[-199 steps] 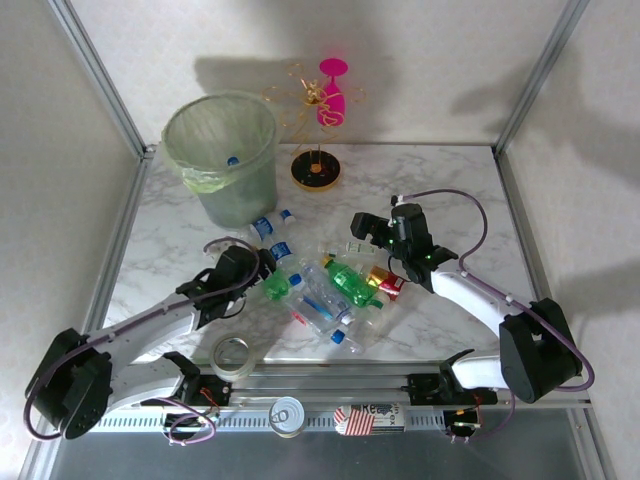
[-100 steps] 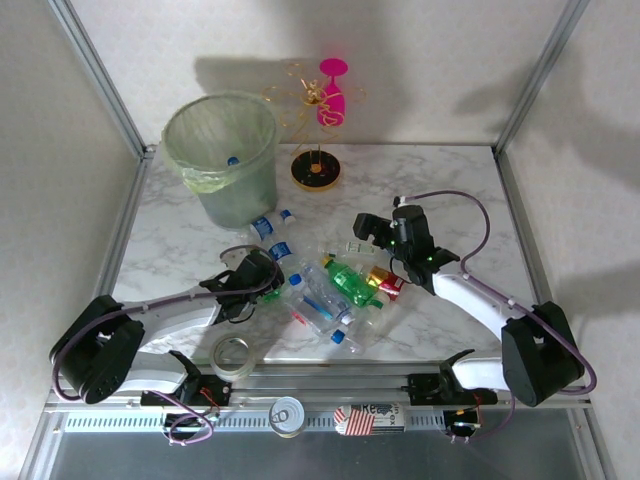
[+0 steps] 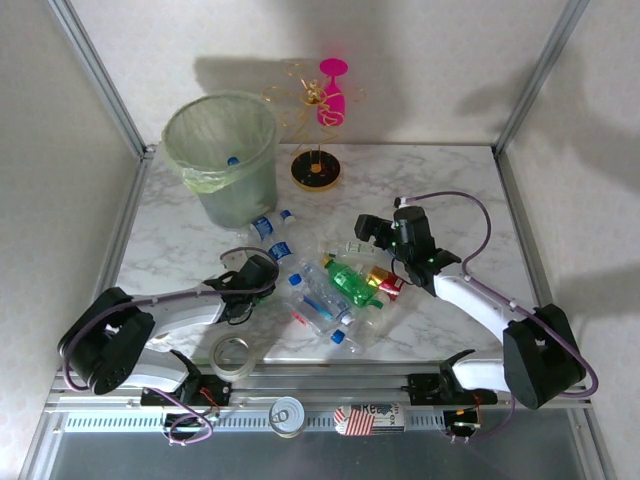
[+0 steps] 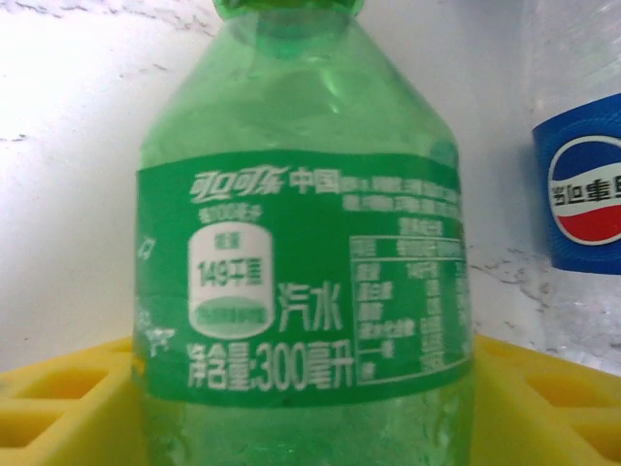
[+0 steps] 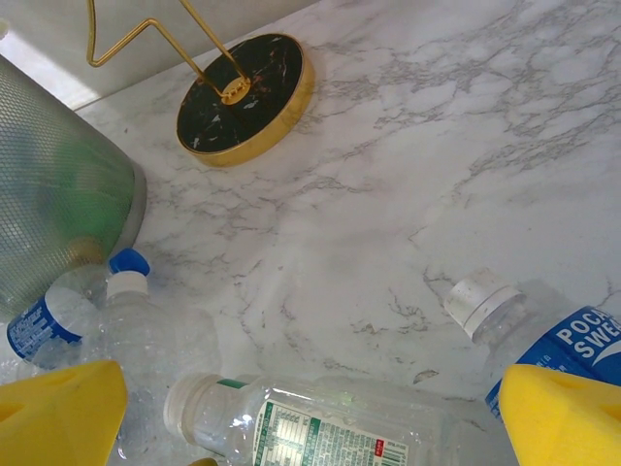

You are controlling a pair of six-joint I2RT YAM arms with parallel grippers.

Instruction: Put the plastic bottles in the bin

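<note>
A green-labelled plastic bottle lies on the marble between the yellow pads of my left gripper, and both pads are closing on its sides. In the top view that gripper sits low at the left edge of a heap of plastic bottles. My right gripper hangs open over the heap's far side, its fingertips wide apart above a clear bottle with a green-white label. The bin stands at the back left, with a blue cap inside and two blue-labelled bottles at its foot.
A pink goblet hangs on a gold wire stand with a black round base behind the heap. A tape roll lies near the front edge and a tin can sits on the front rail. Metal posts frame the table.
My left gripper has moved almost straight down onto the green bottle, and its jaws have come in from wide open around it. The right arm has hardly moved.
</note>
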